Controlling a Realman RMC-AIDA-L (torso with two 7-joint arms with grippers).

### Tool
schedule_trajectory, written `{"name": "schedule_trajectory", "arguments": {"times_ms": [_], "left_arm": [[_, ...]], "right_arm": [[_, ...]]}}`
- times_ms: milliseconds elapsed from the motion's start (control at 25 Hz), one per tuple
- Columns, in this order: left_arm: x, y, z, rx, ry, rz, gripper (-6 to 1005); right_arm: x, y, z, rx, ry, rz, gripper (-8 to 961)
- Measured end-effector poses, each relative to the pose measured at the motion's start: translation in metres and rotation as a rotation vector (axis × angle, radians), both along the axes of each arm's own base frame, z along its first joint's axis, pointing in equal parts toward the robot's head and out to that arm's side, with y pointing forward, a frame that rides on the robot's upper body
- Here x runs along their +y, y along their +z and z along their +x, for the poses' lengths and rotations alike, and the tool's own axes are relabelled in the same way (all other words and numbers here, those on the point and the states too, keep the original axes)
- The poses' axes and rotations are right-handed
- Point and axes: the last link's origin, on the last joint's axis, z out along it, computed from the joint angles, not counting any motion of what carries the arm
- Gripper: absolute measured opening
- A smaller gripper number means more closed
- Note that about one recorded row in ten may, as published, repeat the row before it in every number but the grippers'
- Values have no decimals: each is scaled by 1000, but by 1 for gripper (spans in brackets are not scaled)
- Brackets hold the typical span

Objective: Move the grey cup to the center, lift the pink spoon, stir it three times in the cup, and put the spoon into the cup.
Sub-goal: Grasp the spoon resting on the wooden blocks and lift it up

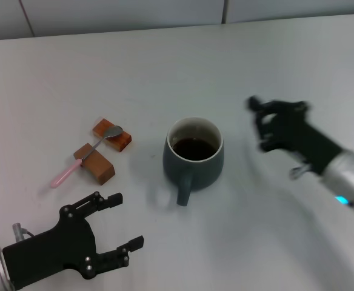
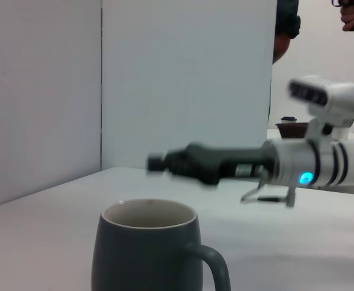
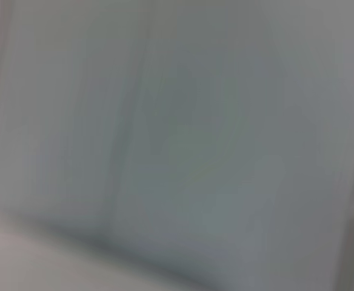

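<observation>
The grey cup [image 1: 202,171] stands upright near the middle of the white table, with dark brown liquid inside and its handle turned toward me. It also shows in the left wrist view [image 2: 145,257]. The pink spoon [image 1: 87,156] lies to the cup's left, its metal bowl on one wooden block and its neck across the other, its pink handle slanting down to the table. My left gripper [image 1: 127,219] is open and empty at the near left, in front of the spoon. My right gripper [image 1: 257,125] is nearly closed, blurred, to the right of the cup and apart from it.
Two brown wooden blocks [image 1: 120,141] [image 1: 102,170] hold the spoon. The right arm [image 2: 310,167] reaches across the table behind the cup in the left wrist view. White wall panels stand at the table's far edge. The right wrist view is a blur.
</observation>
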Motion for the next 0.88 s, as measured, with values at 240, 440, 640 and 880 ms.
{"name": "schedule_trajectory", "arguments": {"times_ms": [240,440,640,880], "left_arm": [[0,1,0,-1,0,1,830],[-1,1,0,-6,-4,1,830],[-1,1,1,-8,-5,0,830],[-1,0,2,-12,-8,-3,830]], "right_arm": [[-41,73,33,303,-14,167,21],[-81,95,36,368,102,90,22],[-116,92,38,333,170,-117,22],[-136,73,56,218,75,-346,23]]}}
